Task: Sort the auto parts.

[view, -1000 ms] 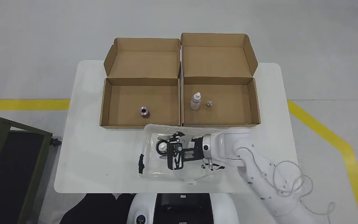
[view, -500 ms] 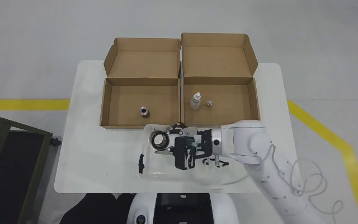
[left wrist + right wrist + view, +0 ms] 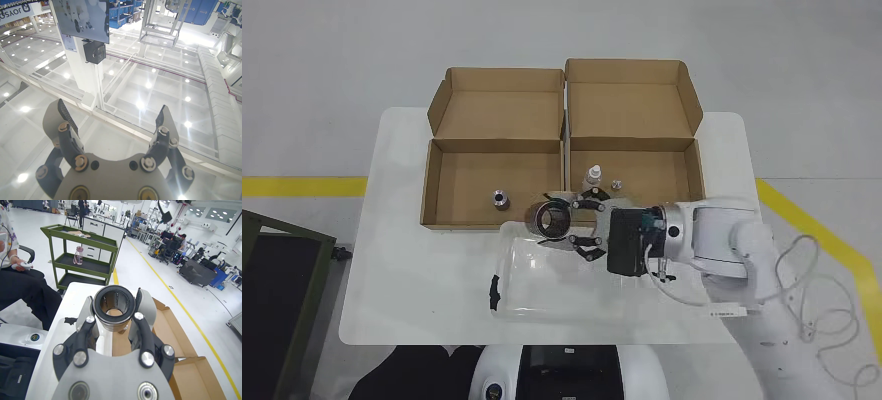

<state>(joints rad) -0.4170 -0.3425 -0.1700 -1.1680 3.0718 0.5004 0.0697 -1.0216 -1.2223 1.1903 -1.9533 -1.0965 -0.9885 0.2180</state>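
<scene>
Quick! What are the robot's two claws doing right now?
Left claw: open, holding nothing.
Right claw: closed on a linear bearing.

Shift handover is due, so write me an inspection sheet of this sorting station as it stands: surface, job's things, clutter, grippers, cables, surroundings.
Surface: white table, two open cardboard boxes side by side, clear tray nearer the robot.
Job's things: cylindrical bearing held about over the tray's far edge; small metal part in left box; small white bottle and second metal part in right box.
Clutter: nothing seen.
Grippers: right gripper shut on the cylindrical bearing; left gripper open, holding nothing, facing the ceiling.
Cables: white cable looping beside the right arm, off the table.
Surroundings: yellow floor line; green cart.
</scene>
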